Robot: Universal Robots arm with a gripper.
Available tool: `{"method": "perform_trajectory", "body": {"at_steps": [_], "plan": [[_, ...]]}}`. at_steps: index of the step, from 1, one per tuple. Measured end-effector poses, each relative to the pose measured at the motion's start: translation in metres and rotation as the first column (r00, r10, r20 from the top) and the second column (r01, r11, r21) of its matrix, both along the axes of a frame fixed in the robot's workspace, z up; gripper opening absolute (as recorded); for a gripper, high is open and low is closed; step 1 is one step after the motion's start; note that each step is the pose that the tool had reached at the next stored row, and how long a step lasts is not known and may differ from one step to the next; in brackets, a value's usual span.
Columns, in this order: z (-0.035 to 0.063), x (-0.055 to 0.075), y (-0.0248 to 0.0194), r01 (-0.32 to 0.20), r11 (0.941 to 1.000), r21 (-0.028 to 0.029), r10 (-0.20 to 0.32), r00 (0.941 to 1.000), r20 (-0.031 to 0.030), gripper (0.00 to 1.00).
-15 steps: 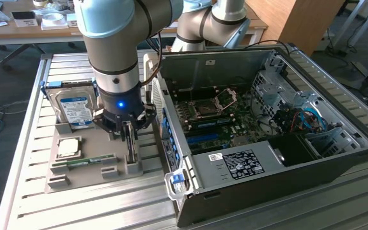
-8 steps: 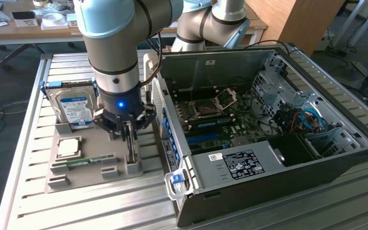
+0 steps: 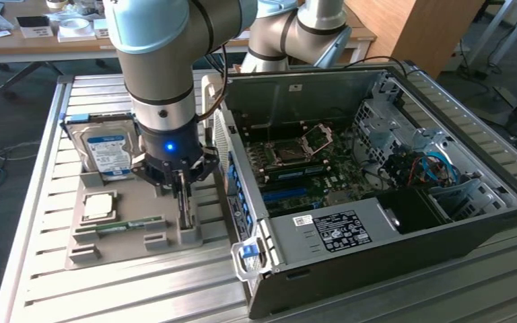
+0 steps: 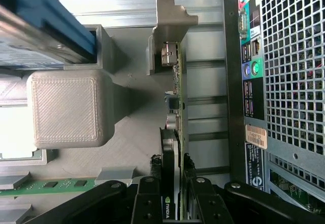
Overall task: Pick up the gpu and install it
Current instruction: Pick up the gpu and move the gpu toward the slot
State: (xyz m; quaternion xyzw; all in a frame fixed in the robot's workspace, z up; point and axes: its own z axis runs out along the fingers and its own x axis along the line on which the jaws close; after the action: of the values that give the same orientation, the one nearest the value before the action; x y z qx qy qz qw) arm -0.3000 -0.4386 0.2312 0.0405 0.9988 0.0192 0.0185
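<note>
The gripper [image 3: 182,190] [image 4: 171,164] is down over the grey tray [image 3: 119,254] [image 4: 127,148], which lies on the slatted table [image 3: 70,296] at the exterior view's left of the open case [image 3: 402,262] [image 4: 294,56]. The gpu [image 3: 184,210] [image 4: 179,99] stands on edge in a slot at the tray's side nearest the case, upright and running near to far. The gripper straddles it from above, one side on each face of the card. It is pinching the card. In the wrist view the card's bracket [image 4: 163,43] is at the end away from the gripper, beside the case's rear panel of ports.

On the same tray, further to the exterior view's left, the drive [image 3: 106,151] [image 4: 51,28] stands upright at the far end. The cpu [image 3: 99,205] lies flat in the middle. The green memory stick [image 3: 119,229] [image 4: 51,185] lies at the near end. The case lies on its side with its board exposed
</note>
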Motion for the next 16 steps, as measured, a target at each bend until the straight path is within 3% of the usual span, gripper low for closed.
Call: {"method": "perform_trajectory", "body": {"at_steps": [7, 11, 16], "plan": [[0.0000, 0.0000, 0.0000, 0.000, 1.0000, 0.0000, 0.000, 1.0000, 0.0000, 0.27], [-0.0001, 0.0000, 0.0000, -0.036, 0.9993, -0.0001, 0.036, 0.9993, 0.0001, 0.27], [-0.0001, 0.0000, 0.0000, -0.040, 0.9992, 0.0000, 0.040, 0.9992, 0.0000, 0.27]]}}
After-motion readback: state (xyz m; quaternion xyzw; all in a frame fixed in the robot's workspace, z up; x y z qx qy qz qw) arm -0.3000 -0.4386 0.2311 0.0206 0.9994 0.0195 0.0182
